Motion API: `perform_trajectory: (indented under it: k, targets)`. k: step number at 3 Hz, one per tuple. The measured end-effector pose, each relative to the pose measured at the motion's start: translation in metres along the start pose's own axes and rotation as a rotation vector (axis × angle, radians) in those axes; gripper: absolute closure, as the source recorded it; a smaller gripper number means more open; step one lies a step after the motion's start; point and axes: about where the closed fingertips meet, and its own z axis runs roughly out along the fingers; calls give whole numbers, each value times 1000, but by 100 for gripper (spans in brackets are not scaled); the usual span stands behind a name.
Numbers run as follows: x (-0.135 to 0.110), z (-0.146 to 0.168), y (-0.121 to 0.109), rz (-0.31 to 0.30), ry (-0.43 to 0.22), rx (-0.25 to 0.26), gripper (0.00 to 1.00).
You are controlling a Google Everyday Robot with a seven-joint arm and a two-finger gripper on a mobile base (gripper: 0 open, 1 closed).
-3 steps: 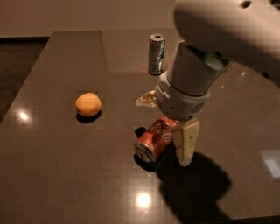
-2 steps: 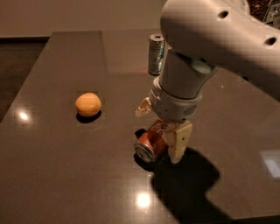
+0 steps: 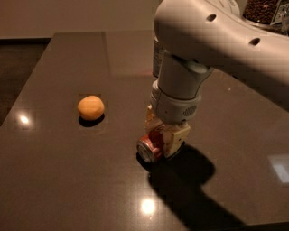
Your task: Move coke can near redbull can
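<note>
The coke can lies on its side on the dark table, its silver end facing the front left. My gripper has come down over it, with one finger on each side pressing against the can, which still rests on the table. The redbull can stands upright at the back. Only its left edge shows behind my white arm.
An orange sits on the table to the left of the coke can. The table's left edge runs along a dark floor. A container of dark items stands at the far right back.
My arm has swung left and lowered onto the coke can, and the fingers have drawn together around it. The arm now covers most of the redbull can. The orange has not moved.
</note>
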Motion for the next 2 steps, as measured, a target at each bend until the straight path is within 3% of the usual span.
perform_trajectory:
  k: [1,2]
  targets:
    - [16,-10,-16,85,-25,0,87]
    - [41,-30,-47,193,-50,38,100]
